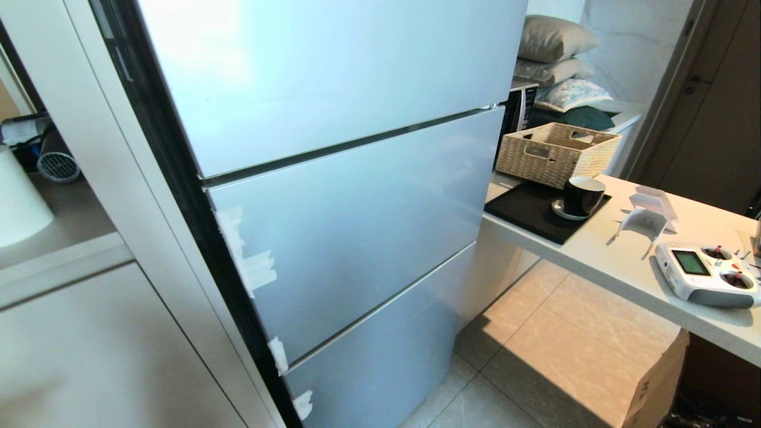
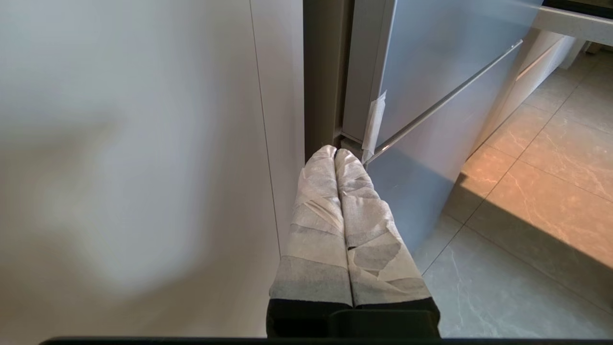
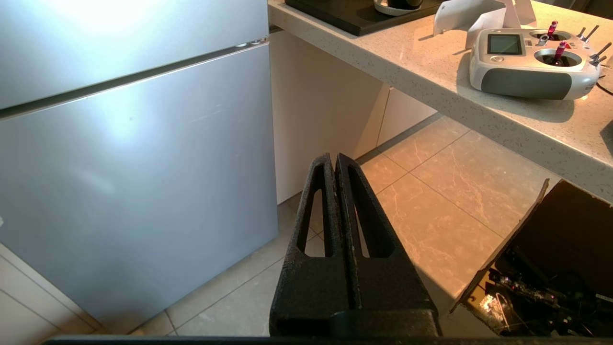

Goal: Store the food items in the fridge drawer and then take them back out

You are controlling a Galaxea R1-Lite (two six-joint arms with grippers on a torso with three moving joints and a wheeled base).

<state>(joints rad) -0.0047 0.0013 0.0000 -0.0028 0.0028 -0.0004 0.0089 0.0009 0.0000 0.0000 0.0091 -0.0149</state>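
A tall silver fridge (image 1: 333, 178) fills the head view, all its doors closed, with white tape strips (image 1: 247, 261) along its left edge. The fridge drawer and the food items are out of view. Neither arm shows in the head view. My left gripper (image 2: 335, 152), its fingers wrapped in white tape, is shut and empty, pointing at the lower left corner of the fridge (image 2: 431, 96) beside a white cabinet panel (image 2: 143, 143). My right gripper (image 3: 334, 159), black, is shut and empty, hanging over the tiled floor (image 3: 455, 191) right of the fridge (image 3: 134, 158).
A pale counter (image 1: 642, 261) runs along the right, carrying a black mat (image 1: 529, 211) with a black cup (image 1: 582, 195), a wicker basket (image 1: 556, 151), a white holder (image 1: 648, 217) and a radio controller (image 1: 707, 273). An open cardboard box (image 1: 657, 380) sits under it.
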